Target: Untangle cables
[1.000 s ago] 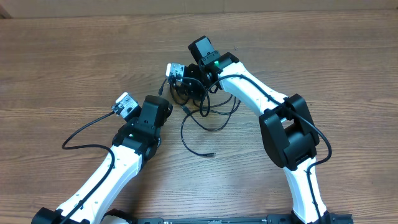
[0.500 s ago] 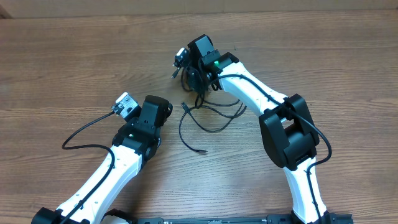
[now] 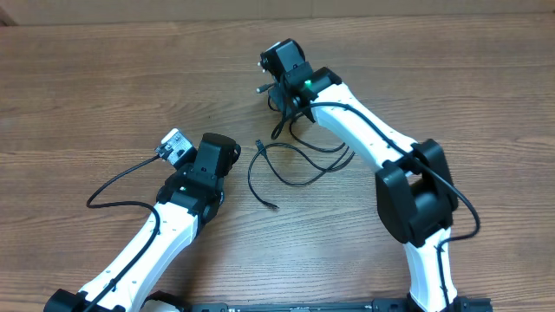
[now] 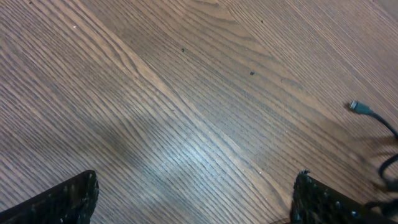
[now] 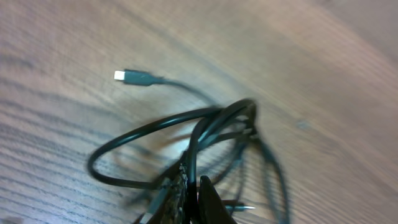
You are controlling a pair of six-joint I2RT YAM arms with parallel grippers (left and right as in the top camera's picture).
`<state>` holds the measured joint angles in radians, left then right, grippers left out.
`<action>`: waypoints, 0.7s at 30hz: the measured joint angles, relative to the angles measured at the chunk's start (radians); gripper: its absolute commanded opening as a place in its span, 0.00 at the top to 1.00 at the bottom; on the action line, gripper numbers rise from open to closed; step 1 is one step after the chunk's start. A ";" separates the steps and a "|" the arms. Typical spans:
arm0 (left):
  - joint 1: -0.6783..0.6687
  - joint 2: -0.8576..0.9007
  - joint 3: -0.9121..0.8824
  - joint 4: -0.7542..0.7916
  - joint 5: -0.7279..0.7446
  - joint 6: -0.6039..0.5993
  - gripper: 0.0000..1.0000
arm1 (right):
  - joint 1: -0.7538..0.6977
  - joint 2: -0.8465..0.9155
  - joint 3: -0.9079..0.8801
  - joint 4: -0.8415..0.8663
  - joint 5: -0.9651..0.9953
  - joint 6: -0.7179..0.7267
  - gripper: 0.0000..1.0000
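Risk of knot tightening: right gripper (image 5: 194, 196), fingers clamped on the cables (image 5: 219, 111) at upper centre of the overhead frame, may cinch the trailing loops if pulled, since left gripper (image 4: 196, 199), fingers wide apart, restrains nothing.

Wood-grain bench (image 3: 95, 78). Loose loops of black cables (image 3: 251, 178) lie near its middle, one plug (image 3: 274, 206) resting toward the near edge, and other strands rise off it.

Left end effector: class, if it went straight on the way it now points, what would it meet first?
Probably bare wooden table; the open left end effector frames only wood. The cable plug lies off to one side.
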<state>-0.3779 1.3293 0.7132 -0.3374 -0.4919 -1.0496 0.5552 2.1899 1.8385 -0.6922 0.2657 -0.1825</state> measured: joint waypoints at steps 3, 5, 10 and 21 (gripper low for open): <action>0.000 0.000 0.000 0.000 0.000 0.000 0.00 | 0.000 -0.040 0.000 -0.001 0.017 0.017 0.96; 0.000 0.000 0.000 0.000 0.000 0.000 0.00 | 0.000 -0.064 0.000 -0.002 0.025 0.026 0.96; 0.000 0.000 0.000 0.000 0.000 0.000 0.00 | 0.000 -0.110 0.000 -0.003 0.030 0.033 0.96; 0.000 0.000 0.000 0.000 0.000 0.000 0.00 | 0.037 -0.207 0.000 -0.064 -0.048 0.048 0.96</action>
<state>-0.3779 1.3293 0.7132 -0.3374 -0.4919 -1.0496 0.5919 1.9827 1.8385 -0.7559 0.2176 -0.1341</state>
